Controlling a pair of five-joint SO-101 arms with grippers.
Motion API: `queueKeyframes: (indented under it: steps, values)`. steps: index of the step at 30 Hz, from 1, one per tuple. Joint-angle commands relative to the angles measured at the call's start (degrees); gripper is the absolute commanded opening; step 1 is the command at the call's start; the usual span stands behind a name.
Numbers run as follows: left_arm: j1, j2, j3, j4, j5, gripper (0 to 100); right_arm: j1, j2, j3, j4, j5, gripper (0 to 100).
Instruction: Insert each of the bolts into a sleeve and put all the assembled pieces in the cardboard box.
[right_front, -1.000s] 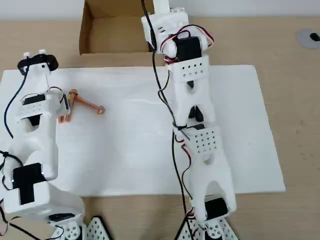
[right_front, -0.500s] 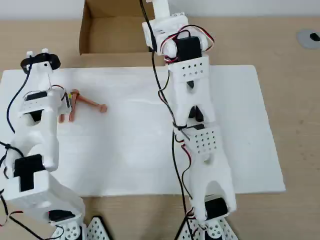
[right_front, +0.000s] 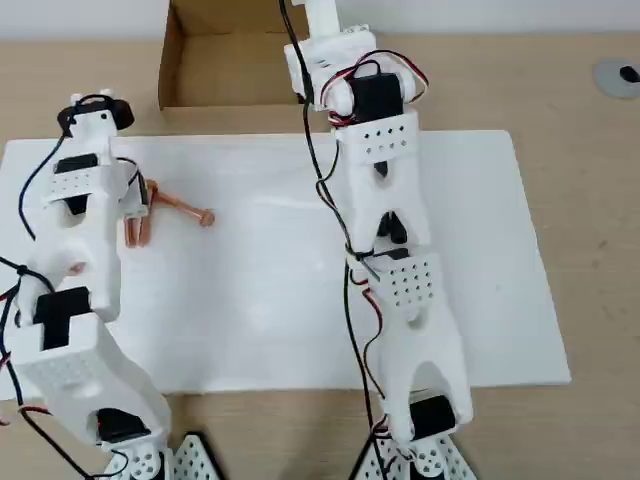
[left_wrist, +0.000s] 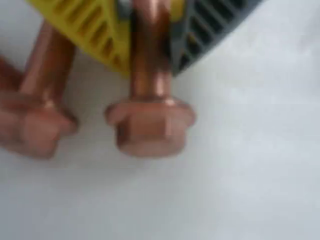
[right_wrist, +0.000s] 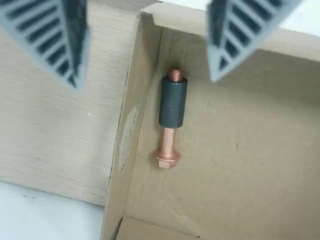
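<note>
In the left wrist view my left gripper (left_wrist: 148, 62) is shut on the shank of a copper bolt (left_wrist: 150, 125), between a yellow finger (left_wrist: 95, 30) and a dark one (left_wrist: 200, 30). The bolt's head rests on the white mat. A second copper bolt (left_wrist: 37, 120) lies right beside it. From above, my left gripper (right_front: 138, 200) is at the mat's left side with three bolts, one (right_front: 183, 209) lying aslant. My right gripper (right_wrist: 147, 72) hangs open above the cardboard box (right_wrist: 125, 150). On the box floor lies a bolt in a black sleeve (right_wrist: 172, 102).
The white mat (right_front: 300, 300) covers most of the wooden table. The cardboard box (right_front: 170, 70) stands beyond the mat's far edge. My right arm (right_front: 375, 140) stretches across the mat's middle to the box. A small grey object (right_front: 615, 75) sits at the far right.
My left arm has shifted away from the near edge and slightly toward the middle, staying at the bolts. The right arm has kept still over the box.
</note>
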Motion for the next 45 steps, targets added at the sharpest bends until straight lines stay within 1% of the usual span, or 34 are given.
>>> queueKeyframes:
  steps: [1, 5, 11, 15, 20, 26, 30, 33, 36, 39, 45]
  values:
    - [-0.5, -2.8, -0.1, 2.5, 0.1, 1, 0.9, -5.4, -3.1, 0.3, 0.1, 20.3]
    - [-0.2, -11.9, 0.1, 5.9, 0.2, 1, 0.7, -5.4, -3.1, 2.8, 0.1, 20.3]
    - [0.6, -31.1, 2.5, 10.6, 0.0, 1, 0.6, -6.5, -3.1, 6.9, 0.0, 20.3]
    - [0.7, -43.9, 7.3, 12.9, -0.1, 1, 0.5, -10.3, -3.0, 12.6, 0.0, 20.3]
    - [0.7, -60.4, 15.9, 15.3, -0.2, 1, 0.7, -14.0, -3.0, 23.2, 0.1, 20.3]
    - [0.7, -78.8, 26.6, 18.3, -0.2, 1, 1.9, -16.0, -2.9, 23.4, 0.0, 20.3]
    - [0.5, -89.3, 30.8, 18.6, -0.2, 1, 1.7, -16.4, -1.0, 23.5, 0.0, 20.2]
    - [0.3, -94.8, 32.7, 18.6, -0.2, 1, 1.7, -17.0, 5.0, 23.6, -0.1, 20.2]
    - [0.3, -97.6, 34.4, 20.0, -0.3, 1, 1.8, -22.4, 14.4, 23.6, -2.9, 20.2]
    - [0.5, -98.9, 34.5, 22.2, -0.3, 1, 0.9, -31.3, 28.9, 23.5, -3.9, 20.2]
    - [0.5, -99.3, 34.4, 22.4, -0.3, 1, 0.8, -49.4, 58.2, 23.3, -3.9, 20.2]
